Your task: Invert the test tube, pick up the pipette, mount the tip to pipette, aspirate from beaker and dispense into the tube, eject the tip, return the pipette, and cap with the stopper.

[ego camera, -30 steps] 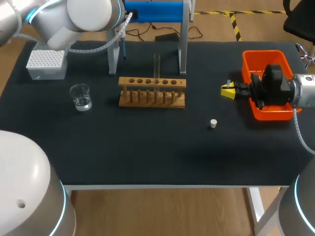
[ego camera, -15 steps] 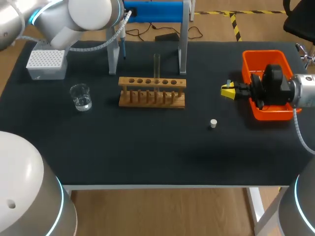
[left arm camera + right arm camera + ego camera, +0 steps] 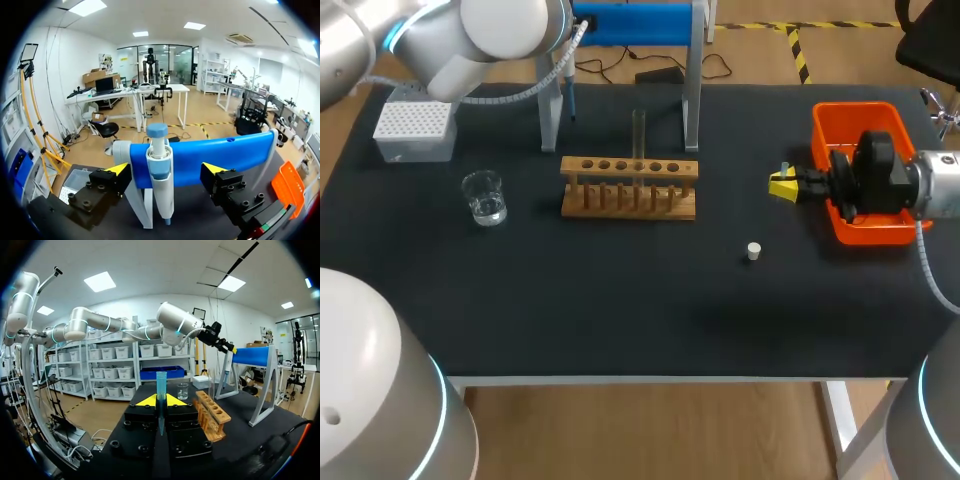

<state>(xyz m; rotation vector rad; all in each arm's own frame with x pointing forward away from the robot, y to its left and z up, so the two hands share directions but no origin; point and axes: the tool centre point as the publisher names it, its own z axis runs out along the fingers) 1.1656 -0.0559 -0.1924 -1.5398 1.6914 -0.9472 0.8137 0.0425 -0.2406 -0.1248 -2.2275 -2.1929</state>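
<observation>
Pipette (image 3: 160, 175) hangs upright on the blue stand (image 3: 225, 152), blue plunger cap on top, white body below. Left gripper (image 3: 165, 170) faces it with fingers spread wide, one yellow tip on each side of the pipette, neither touching it.

Test tube (image 3: 639, 132) stands upright in the back row of the wooden rack (image 3: 629, 190), near the middle of the table (image 3: 620, 300), in front of the stand. Whether its open end is up cannot be told.

Beaker (image 3: 484, 198) with clear liquid sits left of the rack, well apart from it. White tip box (image 3: 414, 128) is behind the beaker, near the table's back left corner.

Stopper (image 3: 753, 251), small and white, lies alone on the dark mat to the right front of the rack.

Right gripper (image 3: 783, 185) hovers right of the rack, beside the orange bin (image 3: 825, 120). In the right wrist view its fingers are pressed together on a translucent blue pipette tip (image 3: 160, 390), which stands upright between the yellow tips, wide end up.
</observation>
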